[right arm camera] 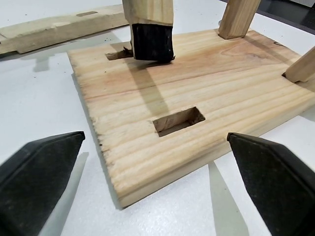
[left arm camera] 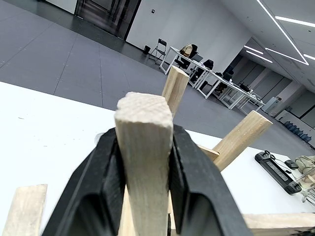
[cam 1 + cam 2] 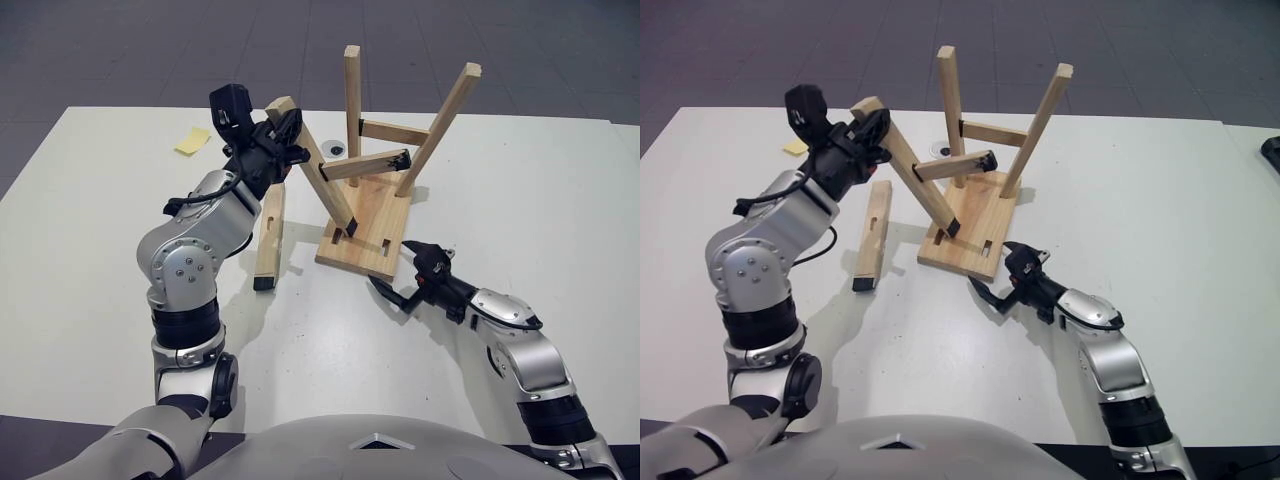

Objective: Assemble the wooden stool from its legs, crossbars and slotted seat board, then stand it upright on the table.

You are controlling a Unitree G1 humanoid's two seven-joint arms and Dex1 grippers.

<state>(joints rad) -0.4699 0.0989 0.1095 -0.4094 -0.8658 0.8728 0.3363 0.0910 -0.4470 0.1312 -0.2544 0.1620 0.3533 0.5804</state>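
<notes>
Holding the third leg (image 3: 322, 178) by its top end, left pincer (image 3: 285, 138) clenched on it. Grabbing high gives me leverage to swing the bottom around.

Seat board (image 3: 378, 222) lies underside-up on the bench (image 3: 520, 190), slots facing up, so the legs drop in from above and the flip comes last.

The two far legs (image 3: 352, 95) (image 3: 441, 118) stand in the back slots with a crossbar (image 3: 395, 131) joining them.

My leg is tilted, top leaning away from the board. Its dark tip (image 1: 152, 42) sits on the board at the edge of the near-left slot (image 1: 119, 52), not down in it afaict. The tilt isn't forced by the second crossbar (image 3: 365, 163), which sticks out rightward from my leg, its other end free. Can't tell if its end at my leg is fully seated.

Right pincer (image 3: 390, 265) is released, jaws wide, low on the bench just beside the board's near edge, not touching it. I judge it's parked there to brace the board so it doesn't skid when I push the tenon in. The near-right slot (image 1: 178, 121) is open right in front of it.

The fourth leg (image 3: 270, 235) lies flat on the bench just left of the board, w/in reach for next.

Roughly halfway imo. Next I need to bring the leg upright while walking the tip over the slot. The risk is levering the board up or popping the crossbar out.
</notes>
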